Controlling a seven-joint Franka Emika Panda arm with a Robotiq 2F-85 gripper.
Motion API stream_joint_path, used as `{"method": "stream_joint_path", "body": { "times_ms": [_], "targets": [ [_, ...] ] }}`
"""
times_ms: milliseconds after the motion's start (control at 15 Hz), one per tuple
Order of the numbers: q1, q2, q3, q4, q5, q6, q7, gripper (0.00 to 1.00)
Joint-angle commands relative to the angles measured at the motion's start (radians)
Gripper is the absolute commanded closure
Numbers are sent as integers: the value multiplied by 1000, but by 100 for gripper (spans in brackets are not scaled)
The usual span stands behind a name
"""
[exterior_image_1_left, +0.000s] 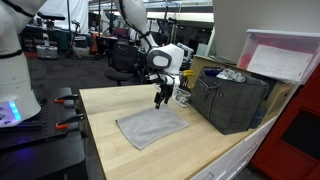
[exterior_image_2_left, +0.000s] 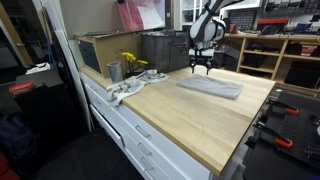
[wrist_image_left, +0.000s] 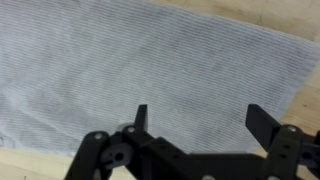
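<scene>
A grey cloth (exterior_image_1_left: 152, 125) lies flat on the light wooden table (exterior_image_1_left: 110, 110), also visible as a grey cloth (exterior_image_2_left: 211, 87) in both exterior views. My gripper (exterior_image_1_left: 161, 100) hangs just above the cloth's far edge, fingers pointing down, jaws wide apart with nothing between them. In the wrist view the gripper (wrist_image_left: 201, 118) is open over the ribbed grey cloth (wrist_image_left: 130, 60), which fills most of the picture. The two dark fingertips (wrist_image_left: 265, 122) stand clear of the fabric.
A dark grey crate (exterior_image_1_left: 232, 98) stands on the table beside the cloth. A metal cup (exterior_image_2_left: 115, 71), yellow items (exterior_image_2_left: 133, 62) and a crumpled rag (exterior_image_2_left: 125, 90) lie at one end of the table. A cardboard box (exterior_image_2_left: 98, 48) stands behind them.
</scene>
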Motion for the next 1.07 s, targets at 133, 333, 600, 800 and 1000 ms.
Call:
{"method": "stream_joint_path", "body": {
  "times_ms": [133, 333, 600, 800, 1000],
  "targets": [
    [-8, 158, -15, 140, -36, -75, 87, 0],
    [-29, 195, 1, 142, -13, -63, 79, 0],
    [-57, 200, 50, 131, 10, -17, 8, 0],
    [-60, 194, 68, 129, 8, 5, -53, 0],
    [-67, 191, 99, 129, 6, 39, -170, 0]
  ]
}}
